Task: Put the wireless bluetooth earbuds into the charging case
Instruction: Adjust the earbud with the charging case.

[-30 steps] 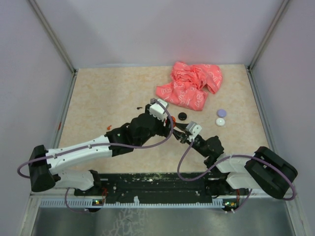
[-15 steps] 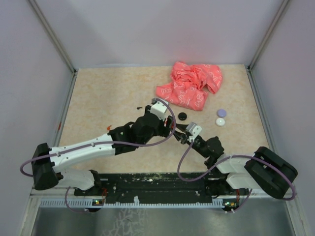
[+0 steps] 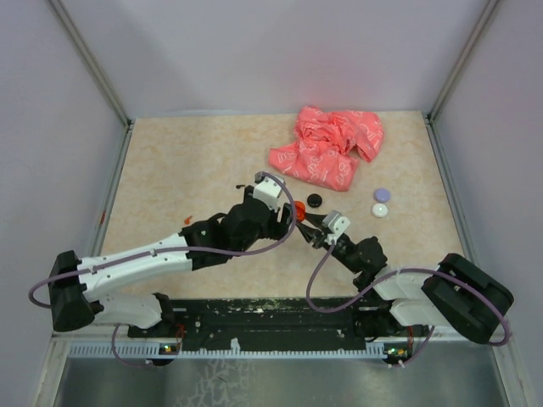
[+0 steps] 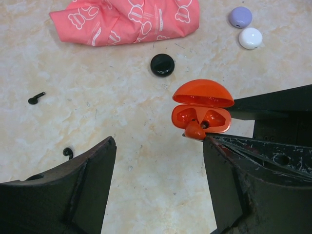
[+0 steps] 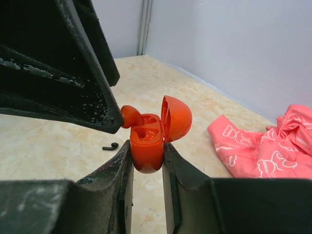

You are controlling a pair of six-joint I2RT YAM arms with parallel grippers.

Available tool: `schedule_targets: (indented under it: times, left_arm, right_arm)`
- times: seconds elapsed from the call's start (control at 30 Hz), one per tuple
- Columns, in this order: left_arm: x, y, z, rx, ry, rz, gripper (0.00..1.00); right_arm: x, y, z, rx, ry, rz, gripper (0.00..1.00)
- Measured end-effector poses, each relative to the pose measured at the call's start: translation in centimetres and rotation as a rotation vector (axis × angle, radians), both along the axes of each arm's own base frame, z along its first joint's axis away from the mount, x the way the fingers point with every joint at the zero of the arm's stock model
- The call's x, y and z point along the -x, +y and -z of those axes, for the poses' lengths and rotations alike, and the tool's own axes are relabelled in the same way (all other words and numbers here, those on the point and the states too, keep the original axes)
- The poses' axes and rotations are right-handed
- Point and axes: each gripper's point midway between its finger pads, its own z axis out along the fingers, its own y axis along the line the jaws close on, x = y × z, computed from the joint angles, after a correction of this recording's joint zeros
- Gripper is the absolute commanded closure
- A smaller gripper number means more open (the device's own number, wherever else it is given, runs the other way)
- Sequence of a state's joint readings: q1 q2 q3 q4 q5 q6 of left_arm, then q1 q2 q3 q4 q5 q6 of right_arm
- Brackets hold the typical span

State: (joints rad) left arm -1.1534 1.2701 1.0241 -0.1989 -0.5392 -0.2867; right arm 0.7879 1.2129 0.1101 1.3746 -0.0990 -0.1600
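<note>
My right gripper (image 5: 146, 146) is shut on the orange charging case (image 5: 147, 141), which it holds upright with its lid (image 5: 176, 117) swung open. An orange earbud (image 5: 130, 116) leans on the case's rim over one well and touches the tip of one of the left gripper's fingers (image 5: 109, 122). In the left wrist view the case (image 4: 202, 112) and that earbud (image 4: 195, 130) sit just past the right finger. My left gripper (image 4: 158, 141) is open, with only bare table between its fingers. Two black earbuds (image 4: 36, 98) (image 4: 67, 152) lie loose on the table.
A crumpled pink cloth (image 3: 327, 148) lies at the back. A black disc (image 3: 315, 200) sits near the grippers, and a purple disc (image 3: 382, 193) and a white disc (image 3: 379, 209) sit to the right. A small red bit (image 3: 186, 220) lies left of the left arm.
My left gripper has shifted slightly to the left, so the orange case now shows in the top view. The right arm has stayed put.
</note>
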Motion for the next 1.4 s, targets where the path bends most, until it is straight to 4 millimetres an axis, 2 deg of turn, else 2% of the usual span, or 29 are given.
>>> schedule_targets:
  times: [0.47,0.63,0.87,1.4]
  left_arm:
    - [-1.9,2.7,0.9,0.014,0.024,-0.08,0.23]
    - [-2.0,2.5,1.1,0.038,0.039,-0.055,0.24]
    - [-2.0,1.6,0.4,0.089,0.041,-0.014,0.24]
    - [-2.6,2.3,0.6,0.085,0.049,-0.037,0.24]
  right_arm:
    - [0.1,-0.2,-0.8,-0.028,-0.012,0.005,1.0]
    - [0.2,-0.2,-0.7,-0.029,-0.007,0.0,1.0]
    - [0.4,-0.1,-1.0,-0.04,-0.014,-0.015,1.0]
    - [0.7,0.2,-1.1,-0.045,-0.015,-0.035,1.0]
